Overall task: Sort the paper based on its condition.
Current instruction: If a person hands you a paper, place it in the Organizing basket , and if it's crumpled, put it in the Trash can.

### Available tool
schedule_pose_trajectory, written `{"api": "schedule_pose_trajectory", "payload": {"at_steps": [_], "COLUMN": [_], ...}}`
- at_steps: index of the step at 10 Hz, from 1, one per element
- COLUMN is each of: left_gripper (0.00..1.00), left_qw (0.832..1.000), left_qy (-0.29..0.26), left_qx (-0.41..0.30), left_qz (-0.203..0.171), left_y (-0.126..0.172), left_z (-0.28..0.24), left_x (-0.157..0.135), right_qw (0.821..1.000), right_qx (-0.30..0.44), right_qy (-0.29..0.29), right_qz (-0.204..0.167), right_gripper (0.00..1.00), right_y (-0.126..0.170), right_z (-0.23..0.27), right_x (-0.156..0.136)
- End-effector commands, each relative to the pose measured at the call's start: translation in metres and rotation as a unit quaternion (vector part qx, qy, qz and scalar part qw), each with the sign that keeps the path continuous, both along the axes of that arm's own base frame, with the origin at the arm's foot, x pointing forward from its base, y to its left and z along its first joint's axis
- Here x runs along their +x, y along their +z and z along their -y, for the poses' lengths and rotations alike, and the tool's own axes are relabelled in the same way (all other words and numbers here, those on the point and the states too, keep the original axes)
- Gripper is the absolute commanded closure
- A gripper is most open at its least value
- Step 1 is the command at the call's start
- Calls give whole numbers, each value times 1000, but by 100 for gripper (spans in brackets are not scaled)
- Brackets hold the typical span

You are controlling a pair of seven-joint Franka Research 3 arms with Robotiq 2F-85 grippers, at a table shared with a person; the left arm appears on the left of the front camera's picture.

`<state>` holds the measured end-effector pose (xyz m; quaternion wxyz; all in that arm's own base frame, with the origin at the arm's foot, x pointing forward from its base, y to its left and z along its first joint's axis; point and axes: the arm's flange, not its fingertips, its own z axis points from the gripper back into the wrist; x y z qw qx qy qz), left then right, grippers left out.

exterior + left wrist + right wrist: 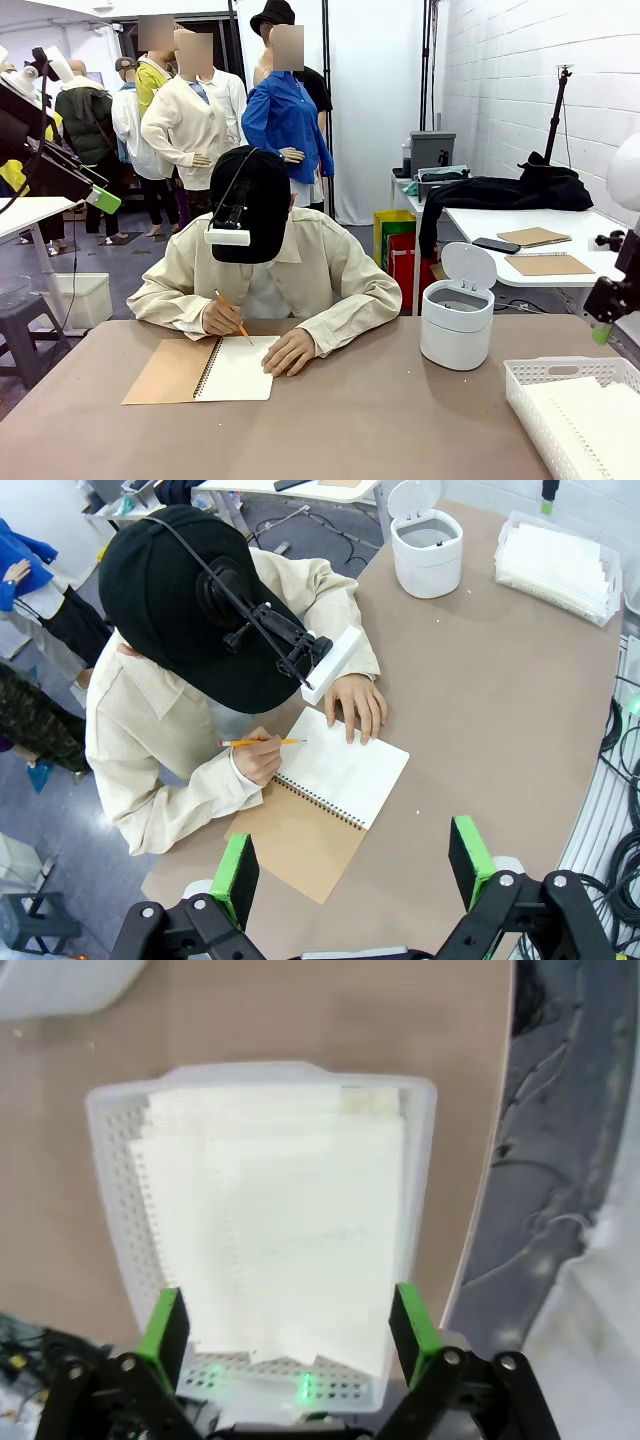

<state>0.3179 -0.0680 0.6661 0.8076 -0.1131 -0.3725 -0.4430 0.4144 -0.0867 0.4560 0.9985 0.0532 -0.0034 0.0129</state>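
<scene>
Right end effector [290,1325] spread above paper [290,1230] in basket [105,1160], left end effector [355,865] spread high beside notebook [340,775]

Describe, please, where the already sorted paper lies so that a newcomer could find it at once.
Start at the brown table and go to its near corner on the robot's right. There stands a white slotted basket, and the paper lies flat inside it, loose white sheets, unlike the bound notebook before the person.

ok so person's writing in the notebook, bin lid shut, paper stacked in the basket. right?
Not quite: the bin lid stands open, as the front view shows. The rest holds: the person writes in the notebook with a pencil, and paper lies stacked in the basket.
</scene>
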Motion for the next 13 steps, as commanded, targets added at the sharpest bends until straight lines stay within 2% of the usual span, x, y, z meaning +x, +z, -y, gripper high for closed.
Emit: {"api": "schedule_pose_trajectory", "payload": {"at_steps": [1, 3, 7, 8, 9, 12, 13], "left_gripper": [0, 0, 0, 0, 0, 0, 0], "left_qw": [1000, 1000, 1000, 1000, 1000, 1000, 1000], "left_qy": [-1, -1, -1, -1, -1, -1, -1], "left_qx": [-2, -2, -2, -2, -2, -2, -2], "left_qz": [0, 0, 0, 0, 0, 0, 0], "left_y": [0, 0, 0, 0, 0, 0, 0], "left_z": [-1, -1, -1, -1, -1, -1, -1], "left_x": [0, 0, 0, 0, 0, 0, 0], "right_qw": [999, 998, 989, 989, 993, 991, 981], "right_qx": [-26, 18, 70, 72, 49, 55, 121], "right_qy": [34, 43, 88, 80, 63, 67, 116], "right_qz": [29, 50, 99, 106, 92, 98, 102], "right_gripper": [0, 0, 0, 0, 0, 0, 0], "right_y": [8, 31, 65, 69, 64, 70, 83], "right_z": [4, -8, -25, -27, -28, -29, -44], "right_x": [26, 38, 28, 27, 35, 32, 28]}}
